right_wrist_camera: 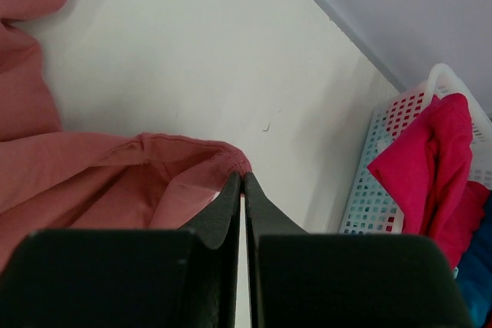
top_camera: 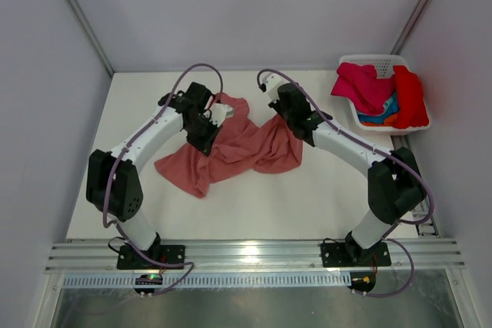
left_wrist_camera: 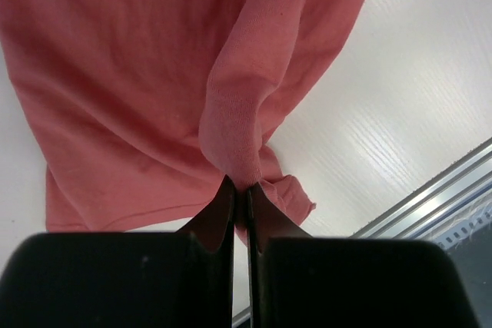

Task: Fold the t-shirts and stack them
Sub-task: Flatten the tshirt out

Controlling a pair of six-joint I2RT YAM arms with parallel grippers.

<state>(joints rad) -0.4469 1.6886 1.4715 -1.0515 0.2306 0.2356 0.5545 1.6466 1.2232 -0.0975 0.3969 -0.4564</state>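
A salmon t-shirt [top_camera: 238,147] lies crumpled in the middle of the table, its upper edges lifted by both grippers. My left gripper [top_camera: 221,114] is shut on a bunched fold of it [left_wrist_camera: 241,187]; the cloth [left_wrist_camera: 154,74] hangs from the tips above the white table. My right gripper [top_camera: 275,109] is shut on a stitched hem of the same shirt [right_wrist_camera: 243,177], and the fabric [right_wrist_camera: 92,182] spreads to the left of the fingers. More t-shirts sit in the basket: magenta [top_camera: 361,86] [right_wrist_camera: 430,159], red [top_camera: 411,97], blue [top_camera: 388,107] and orange [top_camera: 377,121].
A white plastic basket [top_camera: 367,59] [right_wrist_camera: 384,182] stands at the back right corner against the wall. Grey walls close in the table on three sides. A metal rail [top_camera: 254,253] runs along the near edge by the arm bases.
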